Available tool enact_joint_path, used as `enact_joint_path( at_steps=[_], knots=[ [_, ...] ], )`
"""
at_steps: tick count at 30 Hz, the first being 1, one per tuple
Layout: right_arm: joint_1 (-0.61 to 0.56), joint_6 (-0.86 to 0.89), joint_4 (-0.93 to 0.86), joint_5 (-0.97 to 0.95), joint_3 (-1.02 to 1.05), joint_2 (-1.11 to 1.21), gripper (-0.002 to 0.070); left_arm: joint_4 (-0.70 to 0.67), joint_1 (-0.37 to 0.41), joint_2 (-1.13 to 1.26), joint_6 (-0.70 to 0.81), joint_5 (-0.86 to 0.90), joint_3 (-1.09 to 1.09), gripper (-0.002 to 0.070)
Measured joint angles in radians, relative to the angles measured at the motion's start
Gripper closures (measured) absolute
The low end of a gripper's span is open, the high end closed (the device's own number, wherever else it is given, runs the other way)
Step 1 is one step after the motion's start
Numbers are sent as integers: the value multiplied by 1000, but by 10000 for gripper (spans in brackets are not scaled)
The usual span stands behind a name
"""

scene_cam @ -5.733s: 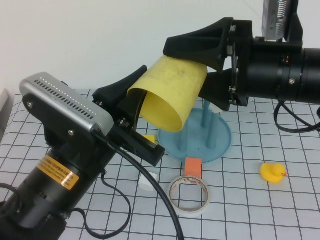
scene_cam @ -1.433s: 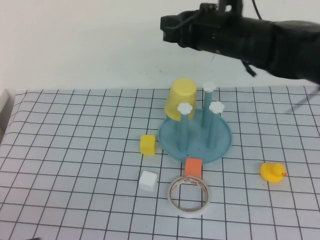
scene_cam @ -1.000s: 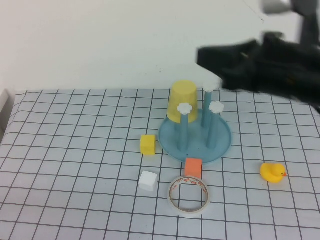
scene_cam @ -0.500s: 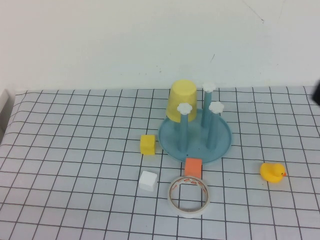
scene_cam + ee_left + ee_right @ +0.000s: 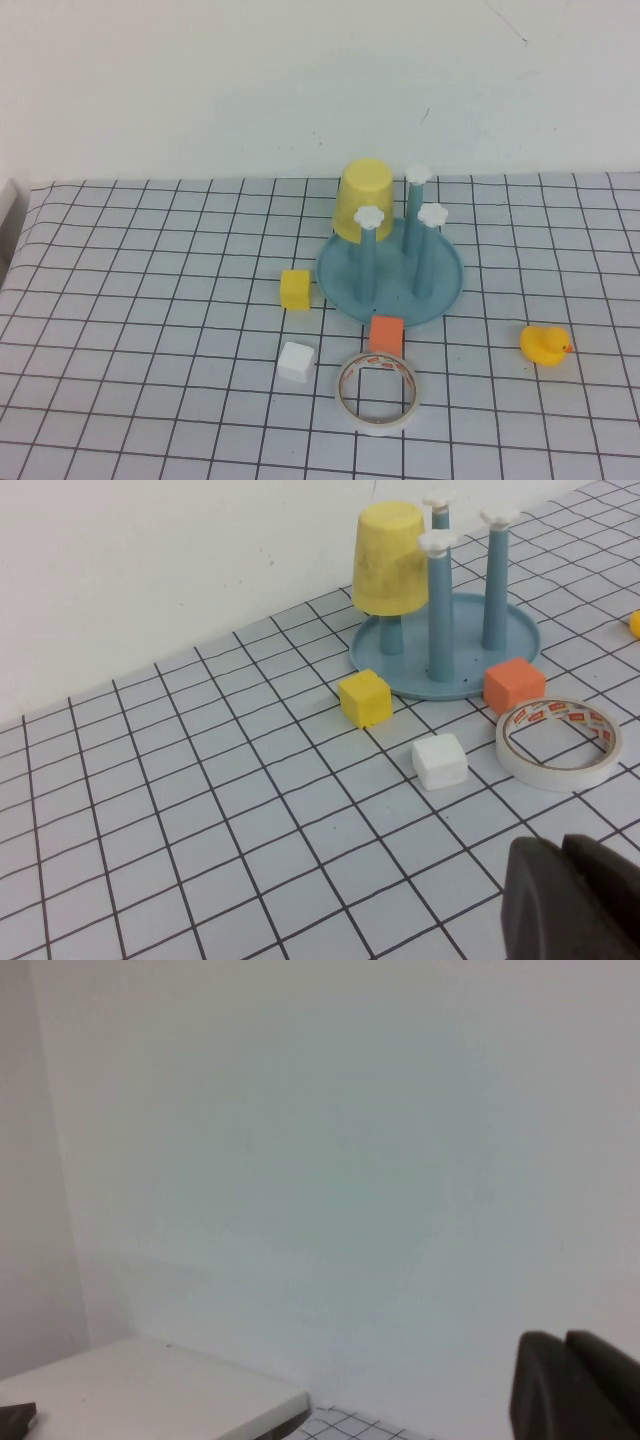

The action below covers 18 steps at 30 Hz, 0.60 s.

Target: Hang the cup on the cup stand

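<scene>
The cup sits inverted on 1 post of the cup stand, near the back wall. Left gripper is clenched, empty, well clear. Right gripper is clenched, facing the wall.

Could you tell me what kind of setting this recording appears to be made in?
Probably a lab test bench for robot manipulation: a table under a gridded white sheet against a bare wall, scattered with practice props like the cup upside down on the cup stand, a rubber duck and a tape roll.
</scene>
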Motion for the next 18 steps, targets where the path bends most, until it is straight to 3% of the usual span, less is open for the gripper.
enact_joint_path(
  at_steps=[18],
  knots=[
    [0,-82,2,-63,267,-96,676,2,0,0,-1,2,0,676]
  ],
)
